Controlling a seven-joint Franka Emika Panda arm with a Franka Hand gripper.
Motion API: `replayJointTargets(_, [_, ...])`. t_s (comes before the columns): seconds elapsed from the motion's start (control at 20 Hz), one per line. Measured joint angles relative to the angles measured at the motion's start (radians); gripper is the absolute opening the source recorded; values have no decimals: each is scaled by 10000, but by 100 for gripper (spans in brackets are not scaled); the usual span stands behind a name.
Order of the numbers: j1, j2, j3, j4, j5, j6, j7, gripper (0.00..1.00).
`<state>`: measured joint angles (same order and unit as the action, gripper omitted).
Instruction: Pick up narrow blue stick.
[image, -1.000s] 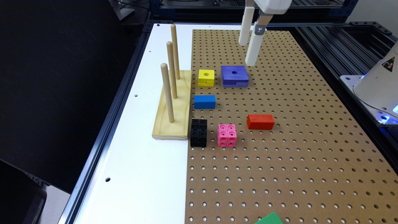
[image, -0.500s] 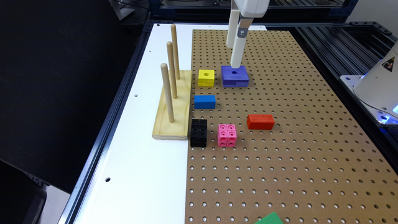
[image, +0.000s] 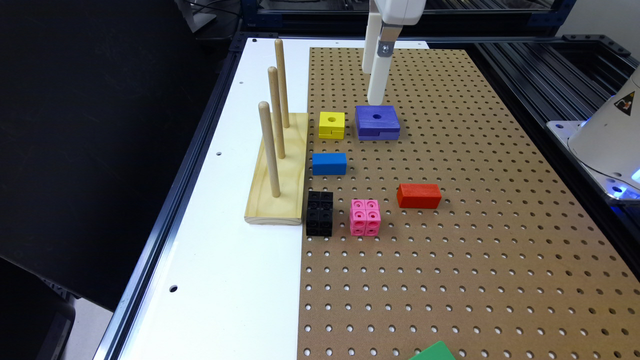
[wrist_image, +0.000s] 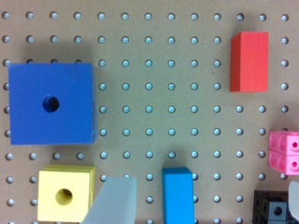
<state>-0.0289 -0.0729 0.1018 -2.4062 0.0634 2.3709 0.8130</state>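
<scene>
Now the pincer (image: 376, 97), shifted earlier toward the exterior view's left, is seen spread open and empty above the purple block (image: 377, 121), while the narrow blue stick (image: 329, 163) lies ungrasped beside the peg base (image: 277, 170).

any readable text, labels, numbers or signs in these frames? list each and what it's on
No readable words, brand names or numbers.
One sign: a yellow warning triangle on the white robot base at the exterior view's right edge; its symbol is too small to make out.
The narrow blue stick, red block, yellow block, purple-blue block, pink cube and black cube carry no markings.
</scene>
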Motion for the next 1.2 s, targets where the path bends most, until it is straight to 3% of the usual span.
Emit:
replayJointTargets(0.35, [3,446,4,450,-6,0,0,100])
replayJointTargets(0.5, [3,619,5,455,-10,58,0,100])
replayJointTargets(0.7, [7,1131,5,456,-31,558,0,100])
replayJointTargets(1.05, [9,1338,5,457,-40,693,0,100])
replayJointTargets(1.2, [10,1656,5,457,-54,992,0,100])
